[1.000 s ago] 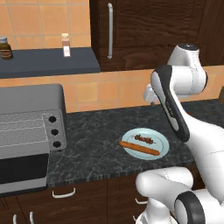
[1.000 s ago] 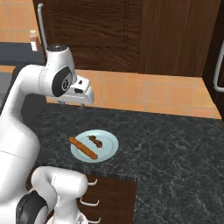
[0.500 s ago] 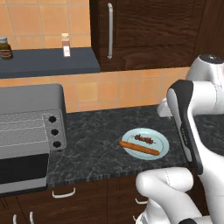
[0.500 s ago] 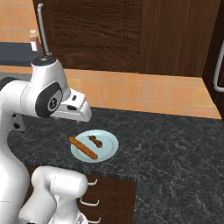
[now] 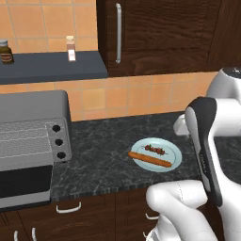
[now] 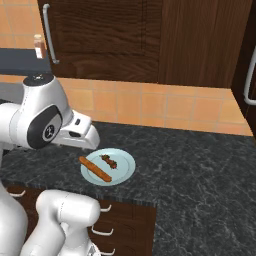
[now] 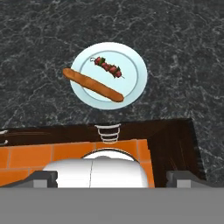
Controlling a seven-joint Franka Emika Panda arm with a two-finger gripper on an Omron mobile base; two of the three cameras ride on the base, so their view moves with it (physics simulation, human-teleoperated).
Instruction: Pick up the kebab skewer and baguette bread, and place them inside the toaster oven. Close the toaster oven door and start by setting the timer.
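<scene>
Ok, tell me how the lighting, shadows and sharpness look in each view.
Left base view: flat, even light, no glare on the plate, everything equally sharp. Right base view: the same even light, only a faint shadow under the baguette bread. Hand view: the kebab skewer is crisp from straight above, the dark counter shows no highlights, and there is no blur or lens bending.

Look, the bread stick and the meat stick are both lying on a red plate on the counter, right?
Not quite. The plate is pale blue, not red, as the hand view shows. The bread stick and the meat stick do both lie on it, on the counter.
</scene>
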